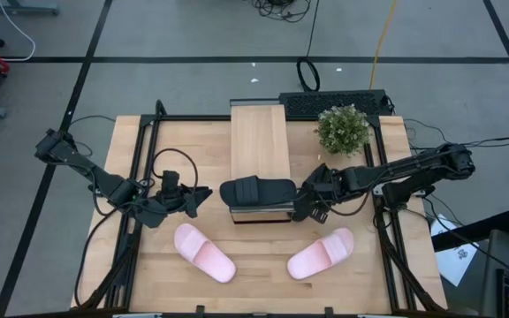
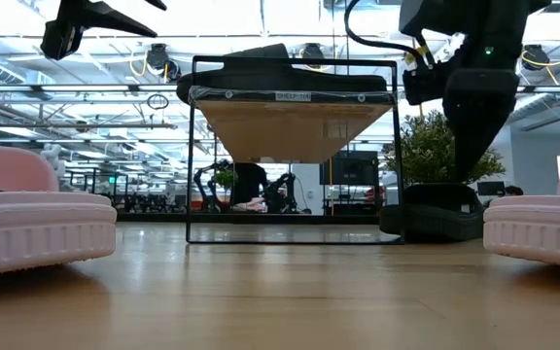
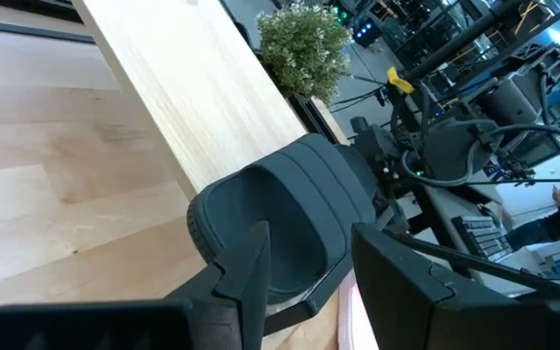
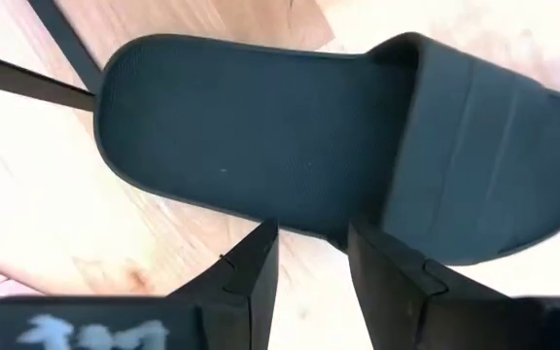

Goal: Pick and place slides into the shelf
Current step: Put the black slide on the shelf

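Note:
One black slide (image 1: 256, 190) lies crosswise on the near end of the shelf (image 1: 259, 137), sole down, strap toward the table's left. The low view shows the same slide (image 2: 280, 66) on top of the shelf (image 2: 290, 126). My left gripper (image 1: 203, 196) is open, a little left of the strap end (image 3: 299, 199), with a gap between them. My right gripper (image 1: 307, 199) is open right of the shelf, below its top. Two pink slides (image 1: 204, 253) (image 1: 321, 253) rest sole down on the table's near part. The second black slide is on the table, just right of the shelf. My right gripper's open fingertips (image 4: 261, 243) stand at the second black slide's side edge (image 4: 304, 231) near its strap, coming from above and from the table's right. Whether they touch the edge I cannot tell. The first slide lies flat on the shelf top.
A potted plant (image 1: 343, 129) stands right of the shelf at the far side, with a keyboard (image 1: 334, 102) behind it. Dark frame rails (image 1: 144, 159) (image 1: 387, 221) run along both table sides. In the low view the pink slides (image 2: 37, 219) (image 2: 542, 226) flank the shelf.

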